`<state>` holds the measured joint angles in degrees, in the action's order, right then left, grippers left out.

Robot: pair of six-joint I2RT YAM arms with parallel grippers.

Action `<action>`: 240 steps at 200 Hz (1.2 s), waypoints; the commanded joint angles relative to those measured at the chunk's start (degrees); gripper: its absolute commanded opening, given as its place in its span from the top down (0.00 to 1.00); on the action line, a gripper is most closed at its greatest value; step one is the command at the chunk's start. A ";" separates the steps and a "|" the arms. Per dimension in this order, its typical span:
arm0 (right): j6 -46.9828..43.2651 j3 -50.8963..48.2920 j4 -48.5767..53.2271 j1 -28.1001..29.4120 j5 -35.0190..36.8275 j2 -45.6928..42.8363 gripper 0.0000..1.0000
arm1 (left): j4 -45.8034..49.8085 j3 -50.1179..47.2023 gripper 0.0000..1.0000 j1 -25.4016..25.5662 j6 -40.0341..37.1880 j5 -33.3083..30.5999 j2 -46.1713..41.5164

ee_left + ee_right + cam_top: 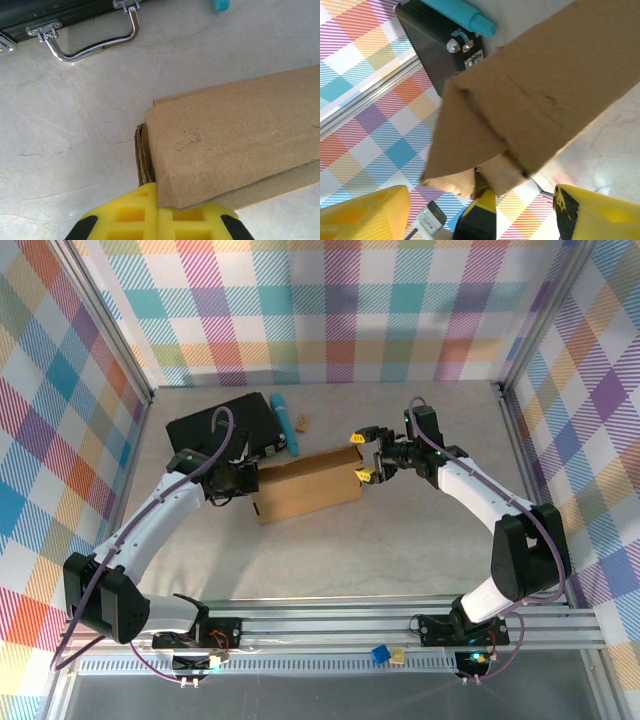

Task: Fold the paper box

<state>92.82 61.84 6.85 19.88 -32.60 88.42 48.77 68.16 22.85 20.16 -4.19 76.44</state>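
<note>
From above, the box (pixel 305 492) lies mid-table between the clenched left gripper (pixel 245 480) and the released right gripper (pixel 362 455); left wrist, closed fingers (pixel 130 220) touch its corner; right wrist, spread fingers (pixel 365 212) flank its flapped end.

The left arm (pixel 150 525) and right arm (pixel 478 490) have white links and black joints. Their fingers (pixel 130 222) are blocky yellow with recessed pockets, black-backed; behind them a purple cable (pixel 222 430) loops along each arm.
</note>
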 commanded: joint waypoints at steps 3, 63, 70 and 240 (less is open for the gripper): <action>2.37 -2.10 -3.25 0.04 -2.05 1.31 0.28 | 5.98 -0.31 1.00 1.05 0.13 0.10 1.60; 1.54 -3.21 -3.08 -1.01 -2.29 2.37 0.41 | 5.36 -0.31 1.00 1.14 -1.43 -0.06 0.63; 1.49 -3.42 -3.18 -1.05 -2.21 2.34 0.43 | 5.13 -0.44 1.00 1.14 -1.78 0.01 0.34; -6.59 0.23 1.46 -2.10 -3.65 2.05 0.22 | 4.75 -3.12 1.00 11.61 -4.80 -13.18 -0.83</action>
<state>87.74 60.88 7.46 18.00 -35.40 90.28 50.87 66.85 33.06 14.98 -15.40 75.13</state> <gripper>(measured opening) 0.777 0.039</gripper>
